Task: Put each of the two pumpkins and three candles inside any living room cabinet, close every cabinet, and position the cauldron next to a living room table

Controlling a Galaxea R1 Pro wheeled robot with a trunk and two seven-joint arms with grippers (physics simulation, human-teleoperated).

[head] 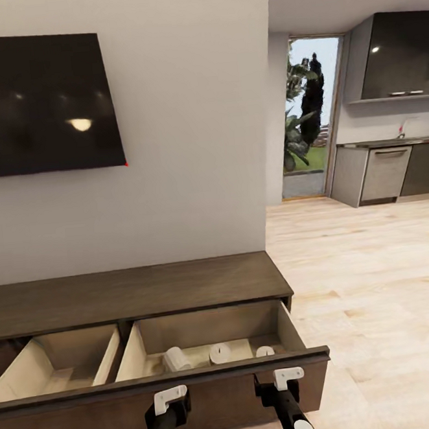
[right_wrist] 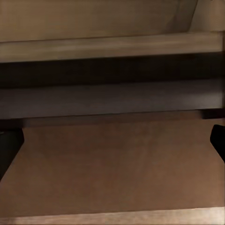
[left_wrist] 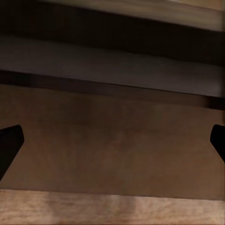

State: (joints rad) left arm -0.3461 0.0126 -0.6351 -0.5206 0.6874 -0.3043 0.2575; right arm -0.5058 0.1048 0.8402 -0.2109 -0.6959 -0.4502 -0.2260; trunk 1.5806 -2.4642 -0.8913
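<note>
The dark-brown cabinet [head: 136, 289] stands against the wall with its wide drawer [head: 189, 371] pulled out. Three grey-beige candles lie in the drawer's right compartment: one on its side [head: 177, 359], one in the middle [head: 220, 352], one at the right [head: 264, 351]. The left compartment [head: 52, 368] holds nothing visible. My left gripper [head: 168, 410] and right gripper [head: 277, 391] sit low, just in front of the drawer front. Both wrist views face that brown front panel [left_wrist: 112, 140] [right_wrist: 112, 159] with the dark fingertips [left_wrist: 9, 140] [right_wrist: 218, 138] spread wide, open and holding nothing. Pumpkins, cauldron and table are out of view.
A black TV [head: 39, 103] hangs on the wall above the cabinet. Light wood floor [head: 376, 278] stretches to the right toward a kitchen counter [head: 386, 170] and a glass door with plants [head: 307, 115].
</note>
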